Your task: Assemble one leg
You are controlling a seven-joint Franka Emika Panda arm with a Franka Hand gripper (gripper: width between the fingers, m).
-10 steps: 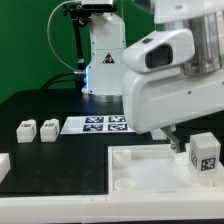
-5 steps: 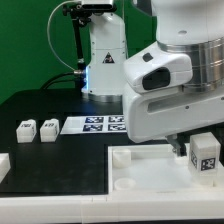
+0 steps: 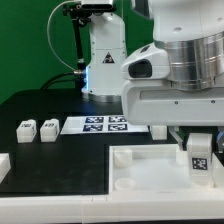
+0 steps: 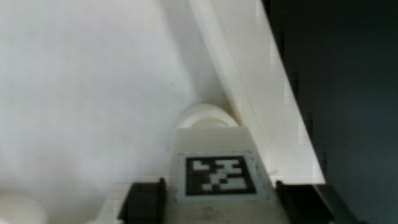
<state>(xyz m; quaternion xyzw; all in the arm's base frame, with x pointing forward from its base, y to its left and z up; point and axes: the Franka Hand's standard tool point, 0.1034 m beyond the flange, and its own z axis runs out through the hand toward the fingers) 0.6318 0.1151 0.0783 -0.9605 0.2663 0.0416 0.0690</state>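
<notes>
Leg (image 3: 200,153) stood upright on the tray (image 3: 140,172), near the exterior view's right. The gripper (image 4: 224,203) straddled it; clamped or loose, couldn't tell. Seating it probably wasn't done yet.

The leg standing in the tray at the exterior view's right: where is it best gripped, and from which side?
Grip the leg by the two flat sides flanking its tagged face, coming down from above. It stands upright on the tray, and the tool straddles those parallel sides.

Leg (image 3: 200,157) on tray (image 3: 148,168) near edge
</notes>
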